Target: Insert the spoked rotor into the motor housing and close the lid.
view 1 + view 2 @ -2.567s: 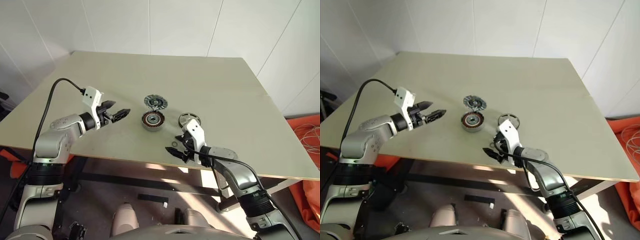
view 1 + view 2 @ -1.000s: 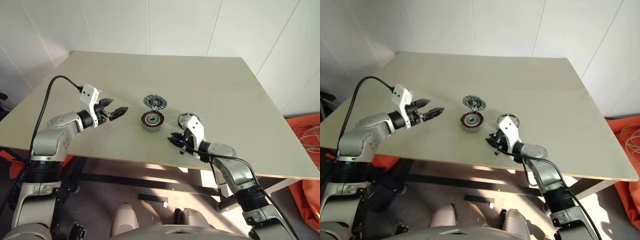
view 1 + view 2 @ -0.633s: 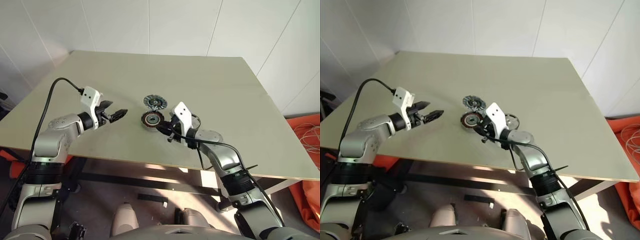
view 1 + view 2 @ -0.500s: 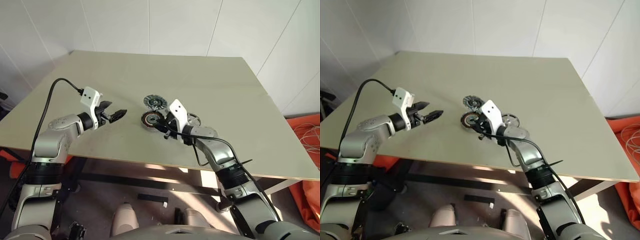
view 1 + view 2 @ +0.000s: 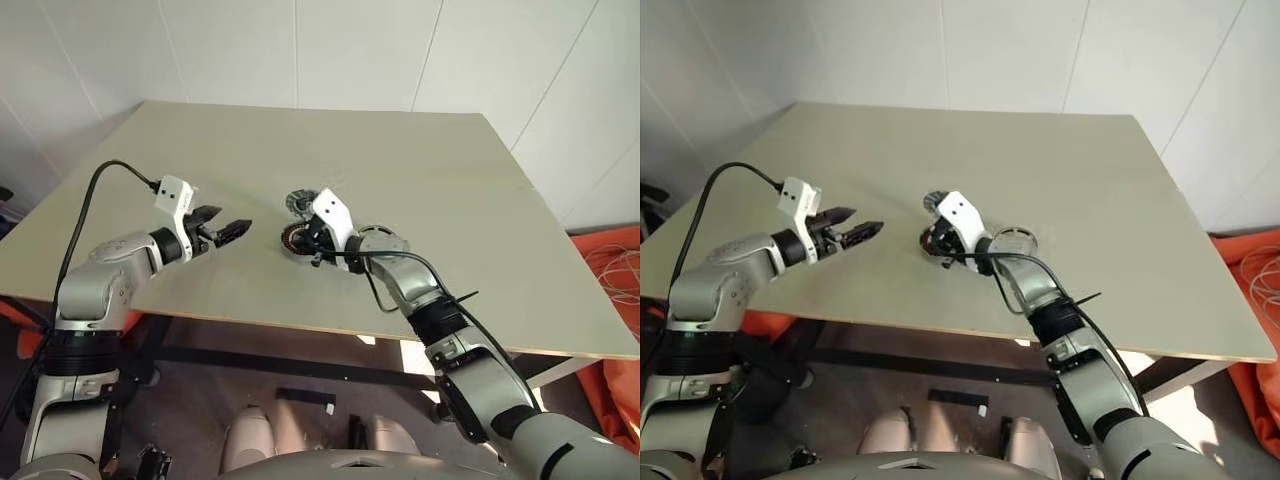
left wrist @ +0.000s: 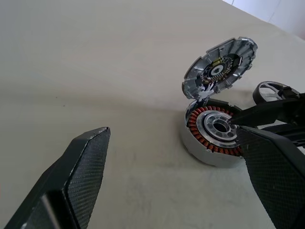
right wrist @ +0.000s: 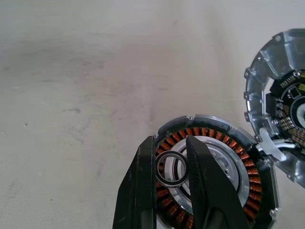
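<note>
- A wide, flat, beige table (image 5: 450, 190) is set in a corner of white tiled walls (image 5: 300, 50); something orange (image 5: 610, 290) lies on the floor to the right.
- The round silver motor housing with brown windings (image 6: 215, 133) rests on the table, with the ribbed grey lid (image 6: 219, 71) tilted up, touching its far rim.
- The black-rimmed spoked rotor (image 6: 274, 93) is seen just beside it.
- A small metal ring (image 7: 171, 169) is pinched by the right gripper (image 7: 172, 167) over the housing.
- The left gripper (image 5: 228, 231) is held wide open, empty.
</note>
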`<action>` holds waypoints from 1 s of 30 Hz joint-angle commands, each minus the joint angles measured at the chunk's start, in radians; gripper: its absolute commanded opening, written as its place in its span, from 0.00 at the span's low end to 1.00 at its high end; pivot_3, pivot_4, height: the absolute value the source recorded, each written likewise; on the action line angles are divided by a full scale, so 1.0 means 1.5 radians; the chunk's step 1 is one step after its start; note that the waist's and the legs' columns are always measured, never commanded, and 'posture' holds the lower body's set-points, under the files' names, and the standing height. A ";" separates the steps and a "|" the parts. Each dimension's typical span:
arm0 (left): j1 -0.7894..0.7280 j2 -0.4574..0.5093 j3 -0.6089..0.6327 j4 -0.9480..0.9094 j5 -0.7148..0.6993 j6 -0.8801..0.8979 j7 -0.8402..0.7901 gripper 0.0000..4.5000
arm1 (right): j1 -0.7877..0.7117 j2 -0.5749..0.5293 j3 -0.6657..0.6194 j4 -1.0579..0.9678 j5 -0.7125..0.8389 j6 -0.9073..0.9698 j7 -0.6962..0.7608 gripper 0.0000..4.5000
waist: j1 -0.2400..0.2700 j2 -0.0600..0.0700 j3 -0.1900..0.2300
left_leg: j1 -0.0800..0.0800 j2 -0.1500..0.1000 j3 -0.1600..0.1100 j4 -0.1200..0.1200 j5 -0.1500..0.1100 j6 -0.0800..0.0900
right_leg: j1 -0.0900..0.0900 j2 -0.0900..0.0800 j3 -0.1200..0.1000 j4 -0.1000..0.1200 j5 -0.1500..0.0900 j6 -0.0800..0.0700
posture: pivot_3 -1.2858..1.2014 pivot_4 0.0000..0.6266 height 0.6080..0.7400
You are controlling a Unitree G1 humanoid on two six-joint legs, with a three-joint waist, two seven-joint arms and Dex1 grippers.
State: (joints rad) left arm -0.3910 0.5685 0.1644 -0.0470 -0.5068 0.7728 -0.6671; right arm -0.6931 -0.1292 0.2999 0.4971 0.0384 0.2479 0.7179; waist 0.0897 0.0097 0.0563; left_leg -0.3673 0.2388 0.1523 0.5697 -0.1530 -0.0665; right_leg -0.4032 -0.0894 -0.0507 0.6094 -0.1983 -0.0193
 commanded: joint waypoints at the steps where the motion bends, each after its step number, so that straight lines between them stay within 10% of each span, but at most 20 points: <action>1: 0.002 0.022 0.026 -0.039 -0.028 0.035 -0.004 1.00 | -0.036 0.016 0.000 0.034 -0.009 -0.047 0.009 0.13 | 0.000 0.000 0.000 | 0.000 0.000 0.000 0.000 0.000 0.000 | 0.000 0.000 0.000 0.000 0.000 0.000 | 0.52 0.00 1.00; 30: 0.035 0.047 0.031 -0.083 -0.043 0.063 0.012 1.00 | -0.124 0.030 -0.058 0.279 -0.050 -0.180 -0.013 0.13 | -0.014 0.000 0.000 | 0.000 0.000 0.000 0.001 0.000 0.000 | 0.000 0.000 0.000 0.001 0.000 -0.001 | 0.52 0.00 1.00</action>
State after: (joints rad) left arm -0.3330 0.6249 0.1967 -0.1349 -0.5691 0.8822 -0.6491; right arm -0.8769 -0.0889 0.2265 0.9546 -0.0368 -0.0113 0.7010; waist 0.0684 0.0097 0.0564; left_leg -0.3677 0.2393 0.1521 0.5710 -0.1531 -0.0664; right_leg -0.4035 -0.0892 -0.0510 0.6112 -0.1978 -0.0203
